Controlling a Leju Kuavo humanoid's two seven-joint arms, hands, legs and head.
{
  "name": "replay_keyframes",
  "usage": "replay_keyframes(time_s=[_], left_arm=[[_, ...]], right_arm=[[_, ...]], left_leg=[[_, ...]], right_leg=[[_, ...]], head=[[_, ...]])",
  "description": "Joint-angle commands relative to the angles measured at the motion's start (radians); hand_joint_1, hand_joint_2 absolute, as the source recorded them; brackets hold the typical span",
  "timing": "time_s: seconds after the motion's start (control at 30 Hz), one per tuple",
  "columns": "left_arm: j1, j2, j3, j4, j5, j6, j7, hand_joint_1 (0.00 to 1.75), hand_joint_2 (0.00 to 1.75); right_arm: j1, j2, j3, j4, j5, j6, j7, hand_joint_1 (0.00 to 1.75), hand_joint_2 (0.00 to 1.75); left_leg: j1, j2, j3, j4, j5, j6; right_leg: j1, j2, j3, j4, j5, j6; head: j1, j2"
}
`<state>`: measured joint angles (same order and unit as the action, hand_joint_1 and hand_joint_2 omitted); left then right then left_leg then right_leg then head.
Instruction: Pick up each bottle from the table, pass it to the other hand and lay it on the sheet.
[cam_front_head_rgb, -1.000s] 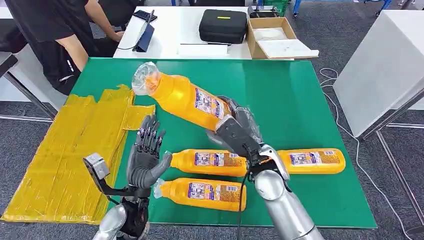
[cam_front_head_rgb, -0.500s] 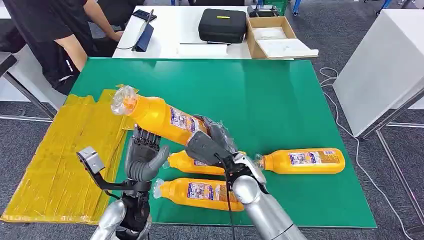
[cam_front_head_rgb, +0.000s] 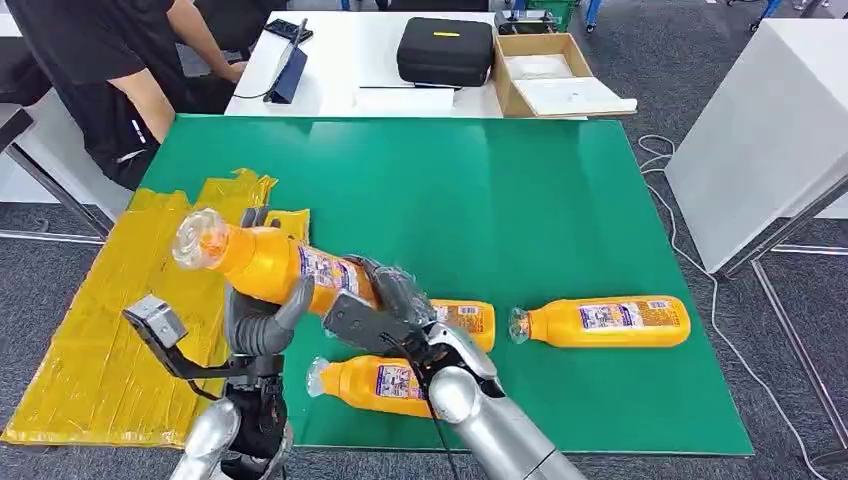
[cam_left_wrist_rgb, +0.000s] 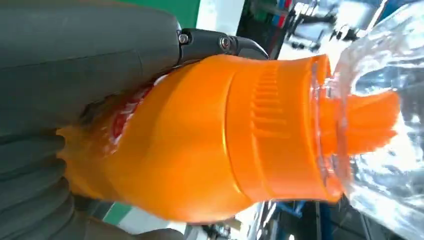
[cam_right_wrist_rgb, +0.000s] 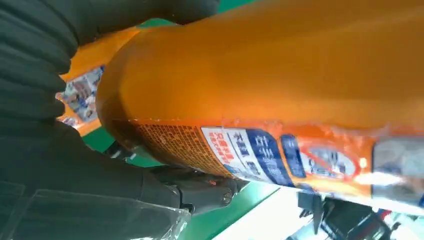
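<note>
An orange bottle (cam_front_head_rgb: 262, 262) with a clear plastic-wrapped cap is in the air above the left edge of the green table (cam_front_head_rgb: 560, 200), cap pointing toward the yellow sheet (cam_front_head_rgb: 100, 330). My right hand (cam_front_head_rgb: 372, 312) grips its labelled lower end (cam_right_wrist_rgb: 260, 100). My left hand (cam_front_head_rgb: 257, 325) cradles it near the shoulder from below, thumb (cam_left_wrist_rgb: 85, 50) pressed on the orange body (cam_left_wrist_rgb: 210, 140). Three more orange bottles lie on the table: one (cam_front_head_rgb: 467, 322) partly hidden behind my right hand, one (cam_front_head_rgb: 375, 385) near the front edge, one (cam_front_head_rgb: 602, 322) to the right.
A person in black sits at the table's far left corner (cam_front_head_rgb: 120, 70). Behind is a white desk with a black case (cam_front_head_rgb: 445, 50), a cardboard box (cam_front_head_rgb: 545, 75) and a tablet (cam_front_head_rgb: 288, 70). A white cabinet (cam_front_head_rgb: 770, 130) stands at the right.
My right hand carried the bottle left and lower, into my left hand. The left hand's fingers, still open, now cradle the bottle.
</note>
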<state>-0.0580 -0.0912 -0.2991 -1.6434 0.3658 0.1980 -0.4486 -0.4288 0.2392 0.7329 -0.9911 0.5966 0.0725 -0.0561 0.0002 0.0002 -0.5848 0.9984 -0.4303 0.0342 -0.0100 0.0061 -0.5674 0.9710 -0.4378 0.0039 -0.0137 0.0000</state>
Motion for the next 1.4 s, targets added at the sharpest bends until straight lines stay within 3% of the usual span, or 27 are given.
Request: replay_keyframes(time_s=[0.03, 0.07, 0.1, 0.13, 0.17, 0.9, 1.23, 1.27, 1.3, 1.4], left_arm=[[-0.018, 0.012, 0.026, -0.006, -0.045, 0.037, 0.000, 0.00, 1.75], [-0.010, 0.014, 0.026, -0.009, -0.045, 0.033, 0.004, 0.00, 1.75], [-0.003, 0.015, 0.026, -0.013, -0.044, 0.021, 0.005, 0.10, 1.75], [0.002, 0.013, 0.026, -0.013, -0.044, 0.018, 0.004, 1.66, 1.75], [0.008, 0.014, 0.025, -0.016, -0.043, 0.011, 0.001, 1.73, 1.75], [0.041, -0.007, 0.059, -0.057, -0.051, -0.034, 0.007, 1.75, 1.75], [0.117, 0.003, 0.176, -0.138, 0.221, -0.243, 0.071, 1.75, 1.75], [0.133, 0.003, 0.208, -0.158, 0.222, -0.251, 0.073, 1.75, 1.75], [0.146, 0.001, 0.232, -0.172, 0.222, -0.262, 0.081, 1.75, 1.75], [0.192, -0.008, 0.293, -0.205, 0.197, -0.283, 0.082, 1.75, 1.75]], right_arm=[[-0.047, -0.017, 0.207, 0.028, 0.018, 0.040, -0.008, 1.75, 1.75], [-0.045, -0.019, 0.218, 0.023, 0.018, 0.038, -0.006, 1.75, 1.75], [-0.045, -0.021, 0.224, 0.020, 0.017, 0.038, -0.006, 1.75, 1.75], [-0.046, -0.022, 0.226, 0.019, 0.015, 0.039, -0.006, 1.75, 1.75], [-0.048, -0.022, 0.229, 0.018, 0.014, 0.039, -0.006, 1.75, 1.75], [-0.052, -0.034, 0.233, 0.034, -0.010, 0.034, -0.007, 1.75, 1.75], [-0.019, -0.088, 0.153, 0.003, -0.026, -0.015, -0.004, 1.75, 1.75], [0.001, -0.108, 0.108, -0.031, -0.045, -0.026, -0.007, 0.00, 1.75], [0.019, -0.118, 0.069, -0.055, -0.076, -0.005, -0.018, 0.00, 0.00], [0.063, -0.160, -0.036, -0.141, -0.115, -0.010, -0.032, 0.00, 0.00]], left_leg=[[0.001, 0.000, 0.002, 0.001, -0.001, -0.003], [0.001, 0.000, 0.002, 0.000, -0.001, -0.003], [0.001, 0.000, 0.003, 0.000, -0.001, -0.003], [0.001, 0.000, 0.003, 0.000, -0.001, -0.003], [0.001, 0.000, 0.003, 0.000, -0.001, -0.003], [0.000, -0.001, 0.000, 0.000, 0.000, -0.001], [0.001, -0.001, 0.001, 0.000, 0.000, -0.002], [0.001, -0.002, 0.002, 0.000, -0.001, -0.002], [0.001, -0.002, 0.001, 0.000, 0.000, -0.001], [0.001, -0.003, 0.003, -0.001, -0.001, -0.002]], right_leg=[[0.001, -0.001, 0.003, 0.000, -0.001, -0.001], [0.001, 0.000, 0.002, 0.000, 0.000, -0.001], [0.001, -0.001, 0.003, 0.000, -0.001, -0.001], [0.000, 0.000, 0.003, 0.000, -0.001, -0.001], [0.001, -0.001, 0.003, -0.001, -0.001, -0.001], [0.000, -0.002, 0.001, -0.001, 0.000, 0.000], [0.001, -0.002, 0.002, -0.001, 0.000, 0.000], [0.001, -0.002, 0.002, -0.001, -0.001, -0.001], [0.001, -0.002, 0.001, -0.001, 0.000, 0.000], [0.001, -0.004, 0.003, -0.002, -0.001, 0.000]], head=[[0.000, 0.000], [0.000, 0.000], [0.000, 0.000], [0.000, 0.000], [0.000, 0.000], [0.000, 0.000], [0.000, 0.000], [0.000, 0.000], [-0.001, 0.000], [-0.001, 0.000]])
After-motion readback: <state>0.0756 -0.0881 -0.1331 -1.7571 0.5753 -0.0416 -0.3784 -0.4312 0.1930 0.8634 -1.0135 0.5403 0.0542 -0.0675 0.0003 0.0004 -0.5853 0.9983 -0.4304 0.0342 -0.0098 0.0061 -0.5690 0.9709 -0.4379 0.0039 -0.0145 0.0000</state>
